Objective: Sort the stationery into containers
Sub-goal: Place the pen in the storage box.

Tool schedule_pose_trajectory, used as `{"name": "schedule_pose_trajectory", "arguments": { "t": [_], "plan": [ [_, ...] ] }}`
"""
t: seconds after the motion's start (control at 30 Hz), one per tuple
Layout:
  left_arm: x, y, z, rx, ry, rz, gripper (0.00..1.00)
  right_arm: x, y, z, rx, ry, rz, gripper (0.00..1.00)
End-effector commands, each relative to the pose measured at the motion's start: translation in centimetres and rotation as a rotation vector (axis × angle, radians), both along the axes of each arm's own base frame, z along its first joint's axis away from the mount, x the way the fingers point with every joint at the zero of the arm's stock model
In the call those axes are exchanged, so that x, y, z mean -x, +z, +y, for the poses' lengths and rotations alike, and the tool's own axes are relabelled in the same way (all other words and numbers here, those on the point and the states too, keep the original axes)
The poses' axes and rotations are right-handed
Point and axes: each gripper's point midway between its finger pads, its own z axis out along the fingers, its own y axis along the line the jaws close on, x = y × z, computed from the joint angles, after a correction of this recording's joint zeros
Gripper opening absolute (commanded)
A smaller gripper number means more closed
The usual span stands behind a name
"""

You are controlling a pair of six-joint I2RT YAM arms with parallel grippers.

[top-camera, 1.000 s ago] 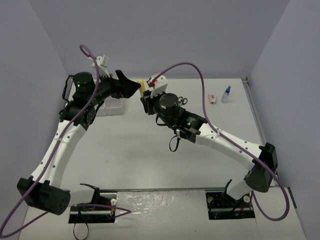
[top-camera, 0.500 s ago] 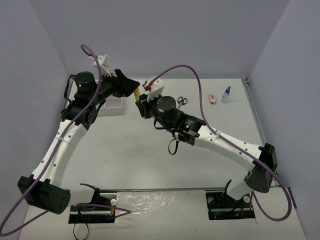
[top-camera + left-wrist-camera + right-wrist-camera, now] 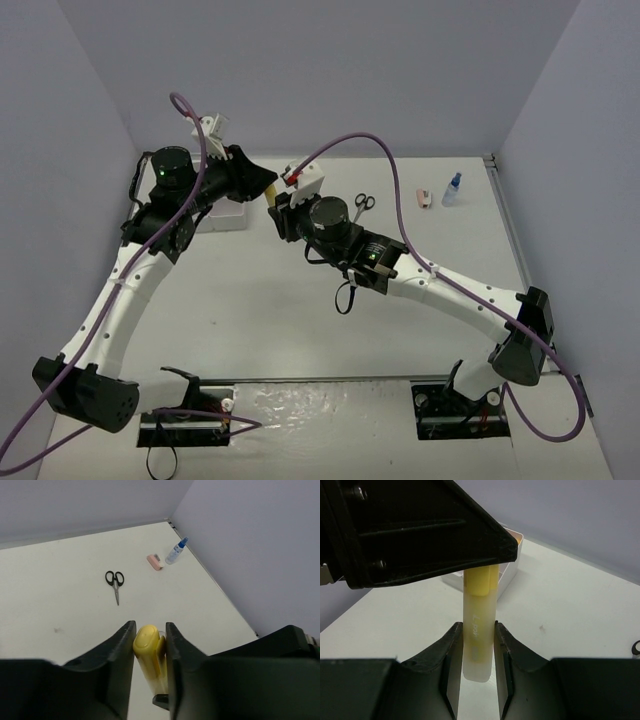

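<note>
While both arms meet in the air over the far-left part of the table, we see from the top camera the yellow stick caught between the left gripper and the right gripper, near the right side of the white organizer tray. Bare tabletop spreads between the two arms towards the near edge. The black-handled scissors, pink piece and blue-capped bottle lie strung out to the right, the bottle closest to the right wall.

From the left wrist, we look down the stick's rounded yellow end, the left gripper closed on it with a finger pressed to either side. This view also separates the scissors, pink piece and bottle clearly (the last two just beside each other, near the wall's foot).

From the right wrist, we see the stick upright, the right gripper clamping its pale lower body while the left gripper covers its top. The tray stands behind.
</note>
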Motion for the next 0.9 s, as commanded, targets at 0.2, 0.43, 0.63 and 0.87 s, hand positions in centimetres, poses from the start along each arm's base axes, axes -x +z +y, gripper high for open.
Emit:
{"name": "schedule_pose_trajectory", "arguments": {
  "t": [0.2,0.43,0.63,0.87],
  "plan": [
    [1.4,4.6,0.2,0.028,-0.018,-0.090,0.00,-1.1,5.4,-0.7,-0.131,-0.054,-0.090,0.00],
    [-3.1,4.5,4.1,-0.120,0.182,-0.158,0.00,-3.1,3.9,-1.5,-0.099,-0.105,-0.037,0.99],
    [-11.1,4.4,8.7,-0.287,0.347,-0.259,0.00,-4.0,3.4,-4.0,-0.098,-0.142,-0.024,1.00],
    [-21.3,0.0,12.2,-0.487,0.403,-0.354,0.00,-4.9,3.0,-8.0,-0.090,-0.214,-0.020,1.00]
  ]
}}
